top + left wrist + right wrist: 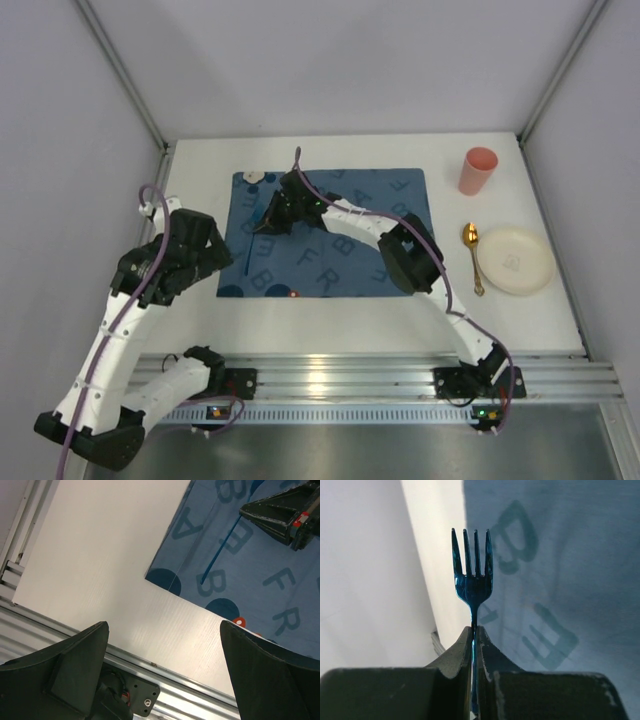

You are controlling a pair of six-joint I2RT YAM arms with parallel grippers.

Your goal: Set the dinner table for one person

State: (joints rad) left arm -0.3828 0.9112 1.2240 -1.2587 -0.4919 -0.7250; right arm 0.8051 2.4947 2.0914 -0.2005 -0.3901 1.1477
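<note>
The white dinner table (330, 320) carries a dark blue lettered placemat (340, 260) at its middle. My right gripper (268, 222) reaches over the mat's left part and is shut on the handle of a blue fork (473, 575). The tines stick out past the fingertips toward the mat's far edge. The fork shows as a thin blue line in the top view (252, 255) and in the left wrist view (220, 550). My left gripper (165, 670) is open and empty above the bare table (100, 555), near the mat's near-left corner.
A pink cup (480, 170) stands at the back right. A cream plate (515, 260) lies right of the mat, with a gold spoon (472, 255) beside its left rim. The silver rail (190, 680) runs along the table's near edge.
</note>
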